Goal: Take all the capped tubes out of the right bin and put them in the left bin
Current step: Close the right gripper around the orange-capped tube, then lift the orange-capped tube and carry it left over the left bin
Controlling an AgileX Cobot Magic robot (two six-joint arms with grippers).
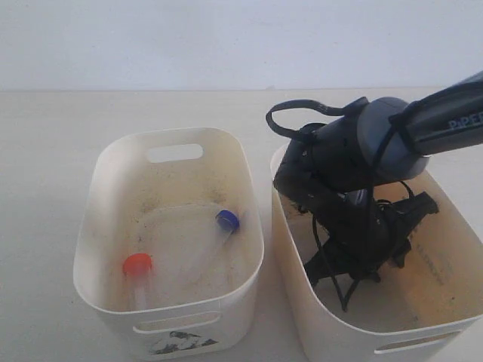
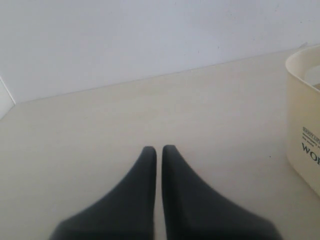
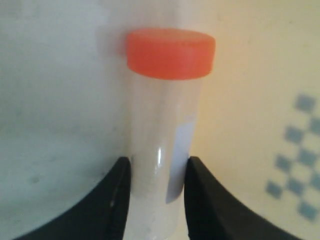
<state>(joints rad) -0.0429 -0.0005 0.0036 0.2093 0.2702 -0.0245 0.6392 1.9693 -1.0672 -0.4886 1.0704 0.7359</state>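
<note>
Cream plastic right bin [image 1: 332,332] with rounded corners has the right gripper [image 3: 157,172] lowered inside it; its black jaws pinch the body of a clear plastic tube with an orange-red cap [image 3: 165,120], the cap clear of the jaws; the matching left bin [image 1: 106,196] holds an orange-capped tube [image 1: 137,265] and a blue-capped tube [image 1: 226,221], lying apart; the left gripper [image 2: 159,150] hovers above the pale table [image 2: 100,125], fingers pressed together, holding nothing.

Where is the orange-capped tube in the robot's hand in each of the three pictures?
Exterior view: hidden behind the black arm, down in the right bin.
Left wrist view: not in it.
Right wrist view: the orange-capped tube stands central, gripped by the right hand.
Shared landmark: the right bin's cream wall, in those two views.
</note>
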